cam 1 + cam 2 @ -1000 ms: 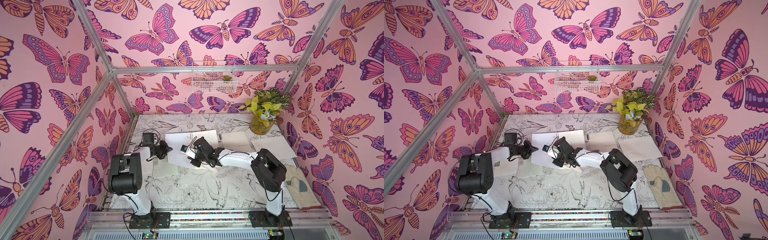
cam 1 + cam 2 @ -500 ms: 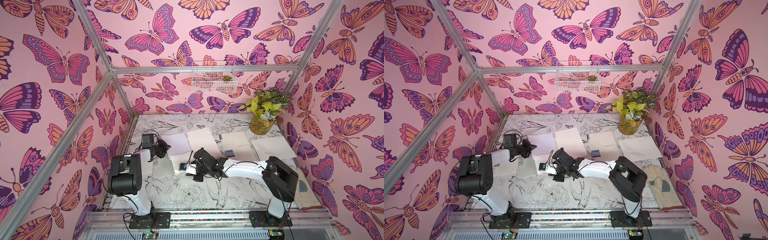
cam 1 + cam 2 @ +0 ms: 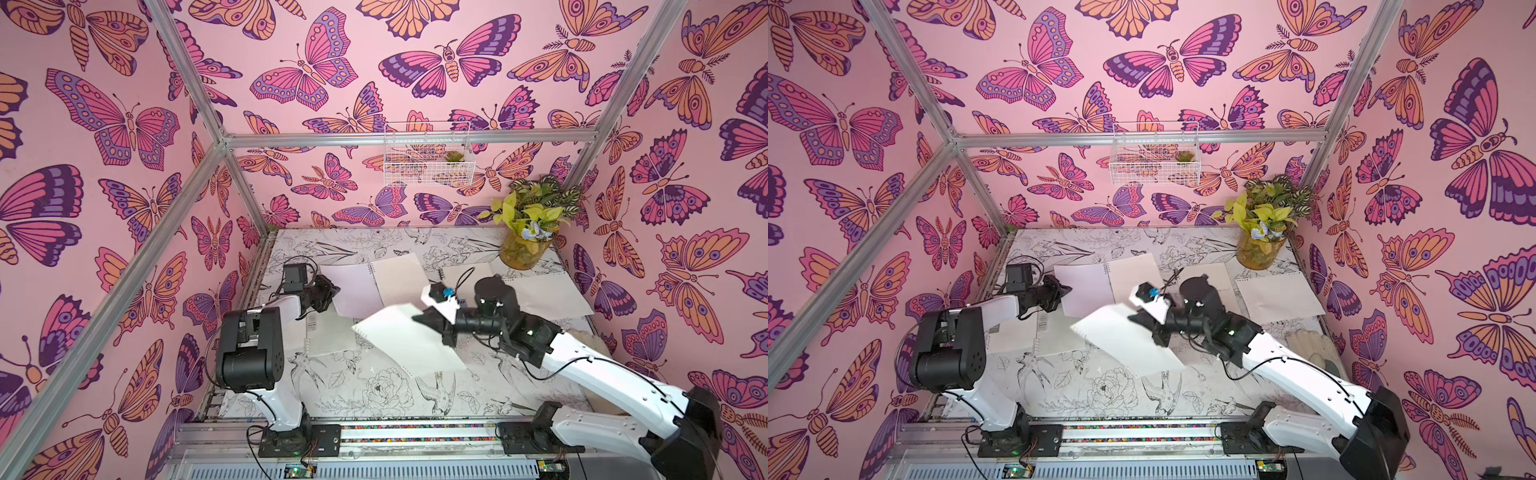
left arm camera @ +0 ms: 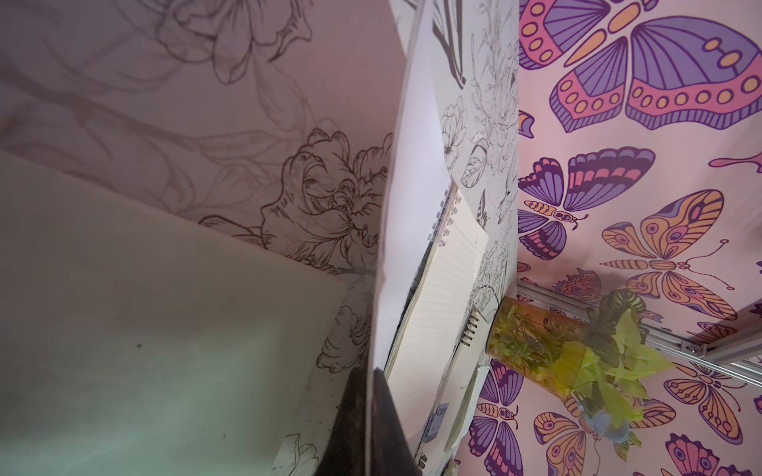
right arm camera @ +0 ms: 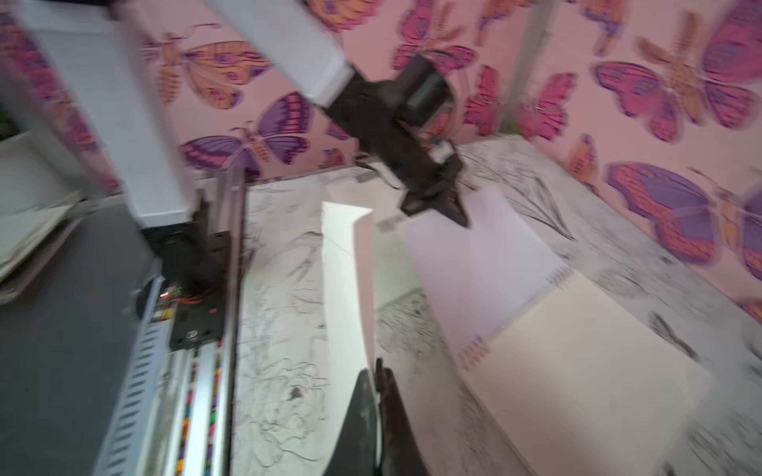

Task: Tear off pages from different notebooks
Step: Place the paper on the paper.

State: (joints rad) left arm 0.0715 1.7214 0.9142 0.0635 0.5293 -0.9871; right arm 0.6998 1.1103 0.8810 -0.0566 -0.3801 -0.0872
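My right gripper [image 3: 417,319] is clamped on a loose page [image 3: 409,345], held slanted above the worktop's [image 3: 365,395] middle, with open room toward the front edge. My left gripper [image 3: 333,292] pinches the turned leaf [image 3: 353,286] of the open notebook [image 3: 397,276] near the left edge. Half a second ago my right gripper was lower and further left. My forearm reaches leftward.

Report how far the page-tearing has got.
Done: one page is off its coil, held in the air by the right gripper, jaws shut on its edge. What looks like another loose sheet lies near the plant pot.
In hand: the left gripper clamps the left leaf of the open notebook.
Left: set the page down; the closed notebook looks untouched.
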